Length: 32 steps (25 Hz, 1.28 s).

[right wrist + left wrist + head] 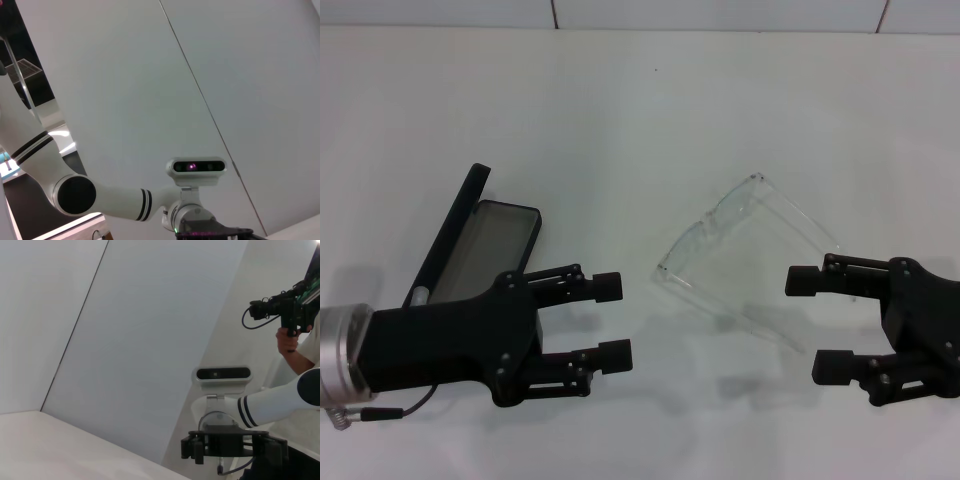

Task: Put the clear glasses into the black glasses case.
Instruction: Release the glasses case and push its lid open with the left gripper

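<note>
The clear glasses lie on the white table right of centre, arms unfolded toward my right gripper. The black glasses case lies open at the left, its lid raised on its far-left side and its grey lining showing. My left gripper is open, hovering just right of the case, its body covering the case's near end. My right gripper is open too, its fingers close to the tips of the glasses' arms. Neither gripper holds anything.
A tiled wall edge borders the table's far side. In the left wrist view the right arm's gripper shows far off, with a person holding a control handle behind it. The right wrist view shows the left arm.
</note>
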Each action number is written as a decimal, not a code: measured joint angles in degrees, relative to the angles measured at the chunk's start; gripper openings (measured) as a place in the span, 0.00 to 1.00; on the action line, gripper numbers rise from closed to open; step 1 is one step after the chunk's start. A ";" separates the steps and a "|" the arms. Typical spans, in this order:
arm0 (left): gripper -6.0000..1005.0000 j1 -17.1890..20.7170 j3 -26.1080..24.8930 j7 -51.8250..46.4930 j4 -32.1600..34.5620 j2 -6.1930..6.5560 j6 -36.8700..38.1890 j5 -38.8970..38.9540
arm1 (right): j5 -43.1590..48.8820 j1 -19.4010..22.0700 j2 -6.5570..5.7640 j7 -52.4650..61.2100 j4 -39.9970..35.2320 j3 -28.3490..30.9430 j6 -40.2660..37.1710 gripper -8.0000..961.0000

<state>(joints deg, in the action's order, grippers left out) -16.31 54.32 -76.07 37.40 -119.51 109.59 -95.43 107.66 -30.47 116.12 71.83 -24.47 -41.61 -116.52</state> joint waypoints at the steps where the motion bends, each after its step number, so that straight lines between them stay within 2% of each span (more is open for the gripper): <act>1: 0.76 0.02 -0.01 -0.02 0.00 0.00 0.00 -0.02 | 0.00 0.08 0.02 -0.01 -0.01 0.00 0.02 0.91; 12: 0.76 -0.13 -0.05 -1.25 -0.66 0.03 0.00 -0.02 | -0.58 0.58 0.06 -0.75 0.48 0.59 0.83 0.90; 17: 0.76 -0.11 -0.50 -4.62 1.77 0.05 -0.06 0.61 | -5.80 3.78 -0.34 -4.78 0.31 0.82 2.37 0.90; 19: 0.76 0.26 -1.23 -10.43 8.50 -0.24 -1.26 0.68 | -9.23 5.77 -0.51 -7.33 0.07 0.83 1.94 0.90; 20: 0.76 0.46 -1.09 -15.65 14.34 -0.41 -3.43 0.46 | -11.04 6.70 -0.64 -8.03 0.00 0.83 1.81 0.90; 21: 0.76 0.47 -0.95 -17.00 15.84 -0.43 -4.10 0.39 | -12.03 7.13 -0.70 -8.25 -0.06 0.83 1.79 0.90; 22: 0.76 0.57 -0.32 -21.99 20.91 -0.49 -6.37 -0.04 | -13.32 7.92 -0.85 -8.45 -0.28 0.83 1.76 0.90; 27: 0.76 1.32 4.21 -35.09 38.91 -0.56 -12.30 -0.49 | -14.35 9.89 -1.16 -8.63 -1.07 0.76 2.17 0.90; 29: 0.76 2.07 5.80 -40.72 47.02 -0.50 -16.44 -2.91 | -14.27 10.19 -0.98 -9.13 -0.77 0.48 3.17 0.90; 32: 0.76 2.38 8.13 -49.75 56.73 -0.41 -22.85 -12.27 | -14.08 10.67 -0.78 -10.61 -0.22 0.08 3.96 0.89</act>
<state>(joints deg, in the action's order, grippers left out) -13.94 62.46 -125.83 94.13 -119.92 86.75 -107.70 93.58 -19.80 115.34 61.23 -24.70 -41.53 -112.55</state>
